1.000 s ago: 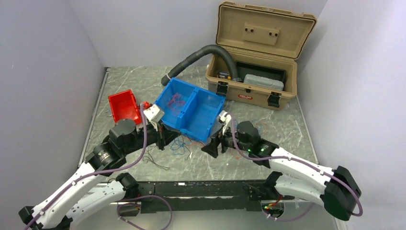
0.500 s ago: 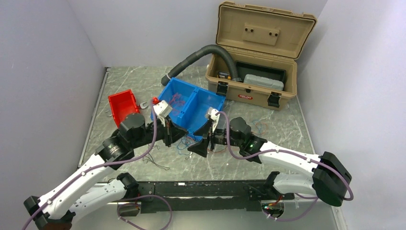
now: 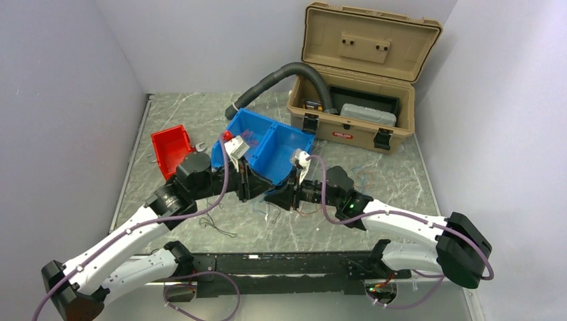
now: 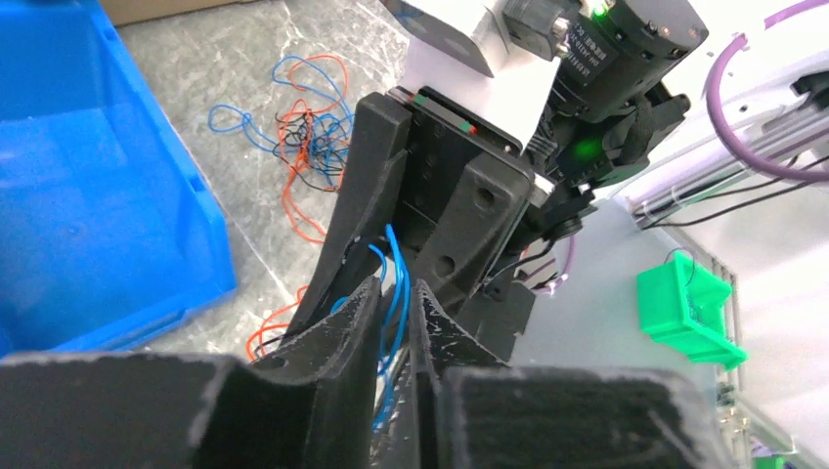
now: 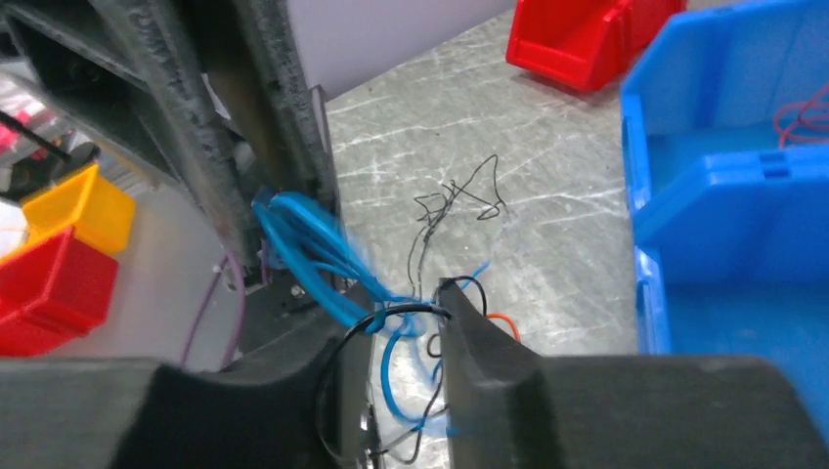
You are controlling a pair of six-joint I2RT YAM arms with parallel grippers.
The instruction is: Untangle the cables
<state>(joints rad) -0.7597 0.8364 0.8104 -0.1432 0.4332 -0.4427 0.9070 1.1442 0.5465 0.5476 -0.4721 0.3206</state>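
Before blue bin (image 3: pixel 289 143), cables (image 4: pixel 395 281) run left-right: left fingers (image 4: pixel 344 337) slightly open around them, right fingers (image 5: pixel 471 337) half-open around.

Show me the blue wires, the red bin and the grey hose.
blue wires (image 4: pixel 394 283), left wrist view, the strands between the near jaws.
red bin (image 3: pixel 172 150), top view, its inner wall.
grey hose (image 3: pixel 267 79), top view, its sloping middle run.
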